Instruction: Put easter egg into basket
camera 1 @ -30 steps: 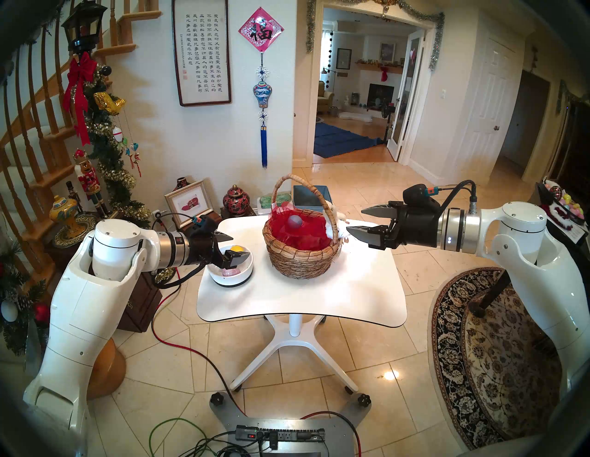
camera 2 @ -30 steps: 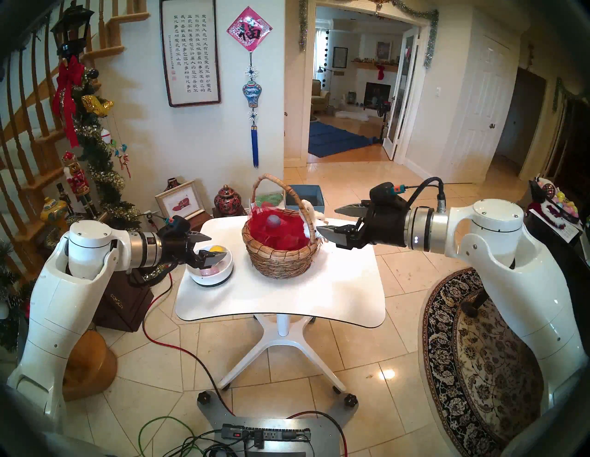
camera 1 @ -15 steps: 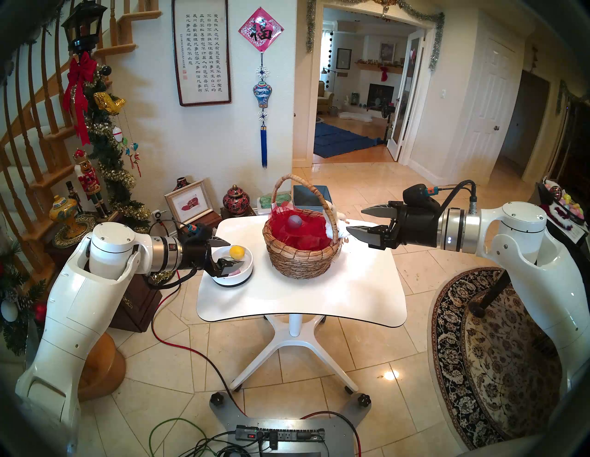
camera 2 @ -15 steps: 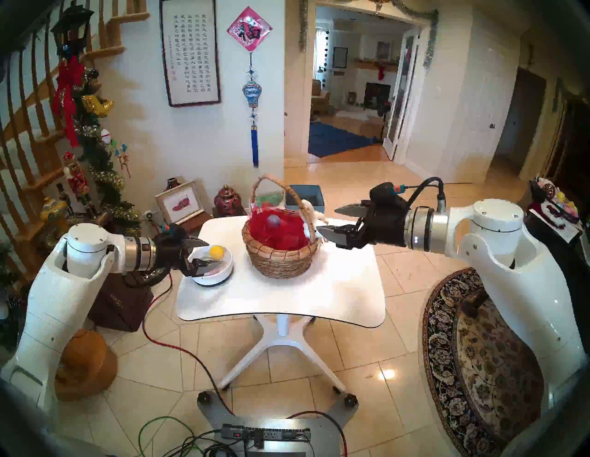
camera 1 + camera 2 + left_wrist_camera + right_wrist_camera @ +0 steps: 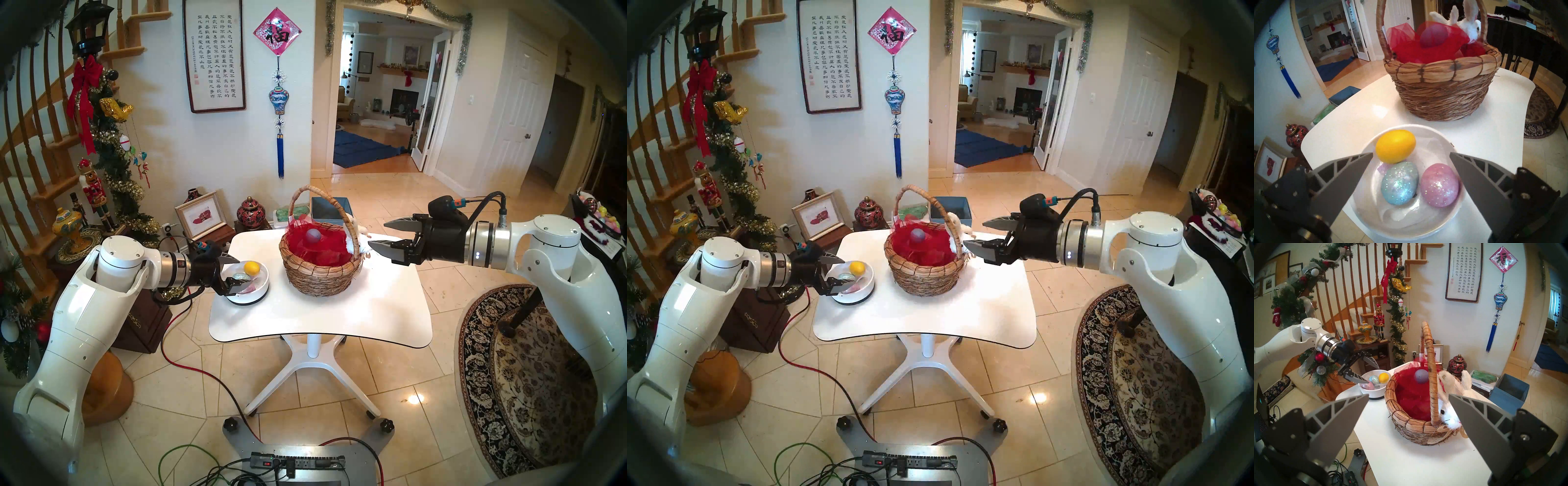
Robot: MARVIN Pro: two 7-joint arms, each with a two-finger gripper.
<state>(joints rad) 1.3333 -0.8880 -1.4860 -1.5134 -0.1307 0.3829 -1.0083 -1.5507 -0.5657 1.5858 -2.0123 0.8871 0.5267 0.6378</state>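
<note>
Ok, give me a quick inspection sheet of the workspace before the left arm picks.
Surface: white table, nothing spilled.
Job's things: yellow egg, blue glitter egg and pink glitter egg in white bowl; basket holds a purple egg in red mesh.
Clutter: white plush bunny at the basket's right side.
Grippers: left gripper open over the bowl; right gripper open, beside the basket.
Cables: red cable on floor.
Surroundings: stairs, garland, rug.

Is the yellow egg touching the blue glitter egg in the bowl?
Cannot tell. In the left wrist view the yellow egg overlaps the blue egg; no gap or contact shows.
</note>
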